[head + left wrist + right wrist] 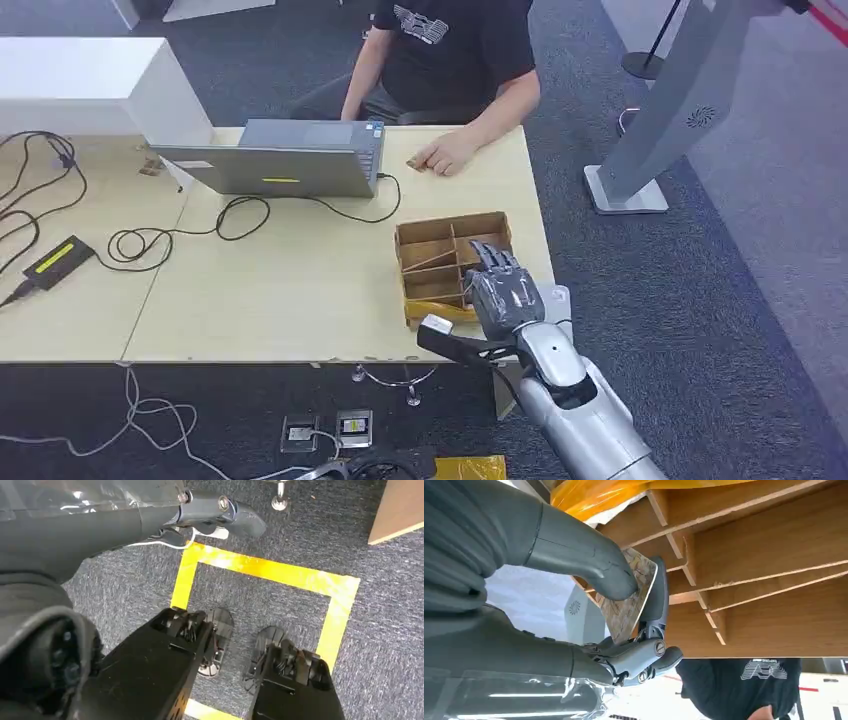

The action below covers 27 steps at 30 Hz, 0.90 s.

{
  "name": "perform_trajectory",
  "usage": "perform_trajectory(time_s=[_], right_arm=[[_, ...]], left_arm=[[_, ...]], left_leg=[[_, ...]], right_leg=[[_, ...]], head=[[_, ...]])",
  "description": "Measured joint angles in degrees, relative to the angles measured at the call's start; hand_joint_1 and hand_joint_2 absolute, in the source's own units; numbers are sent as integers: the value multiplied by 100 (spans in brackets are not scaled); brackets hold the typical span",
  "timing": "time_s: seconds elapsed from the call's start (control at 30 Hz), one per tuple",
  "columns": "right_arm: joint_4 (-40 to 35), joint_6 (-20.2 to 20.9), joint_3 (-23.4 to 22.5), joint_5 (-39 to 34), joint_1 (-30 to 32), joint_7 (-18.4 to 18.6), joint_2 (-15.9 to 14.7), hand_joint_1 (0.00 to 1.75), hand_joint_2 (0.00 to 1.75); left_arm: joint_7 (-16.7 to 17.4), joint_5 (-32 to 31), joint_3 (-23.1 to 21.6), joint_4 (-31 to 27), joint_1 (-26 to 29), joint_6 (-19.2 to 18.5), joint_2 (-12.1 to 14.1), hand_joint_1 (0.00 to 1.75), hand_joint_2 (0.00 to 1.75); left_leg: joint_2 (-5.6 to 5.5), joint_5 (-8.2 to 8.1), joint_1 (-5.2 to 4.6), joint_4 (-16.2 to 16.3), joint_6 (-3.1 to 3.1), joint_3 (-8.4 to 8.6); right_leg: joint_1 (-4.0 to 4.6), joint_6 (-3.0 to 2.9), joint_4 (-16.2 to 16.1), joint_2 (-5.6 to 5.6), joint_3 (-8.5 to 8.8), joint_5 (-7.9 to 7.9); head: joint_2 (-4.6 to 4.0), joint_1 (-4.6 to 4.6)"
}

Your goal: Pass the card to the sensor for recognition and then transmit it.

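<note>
The card [629, 602] is being pinched between thumb and fingers [655, 597] of the right hand [503, 290] at the box [430, 245], to be lifted out next and carried toward the sensor [58, 262].

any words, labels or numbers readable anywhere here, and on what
None can be read for sure.
Person's black t-shirt: white print on the chest, too blurred to read.
Card pinched in the right robot hand: patterned face, no legible text.
Laptop: small stickers and a yellow strip, too small to read.
Black device on the table: yellow label, unreadable.
</note>
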Motion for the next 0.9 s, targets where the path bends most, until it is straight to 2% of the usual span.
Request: perform_trajectory(time_s=[0.4,0.53,0.9], right_arm=[[-116,-304,-2,-94,16,-81,-35,175,175],[-352,-457,-17,-192,15,-149,-63,175,175],[-1202,-433,-81,-380,18,-256,-138,175,175]], left_arm=[[0,-48,101,0,2,-17,18,0,0],[0,-101,103,0,5,-26,18,0,0],[0,-155,142,0,7,-31,18,0,0]], left_leg=[[1,0,0,0,0,0],[1,0,0,1,0,1],[2,0,0,0,0,1]], right_leg=[[0,0,0,3,0,0],[0,0,0,5,-1,0],[0,0,0,11,-2,0]], head=[[0,-2],[0,-2],[0,-2]])
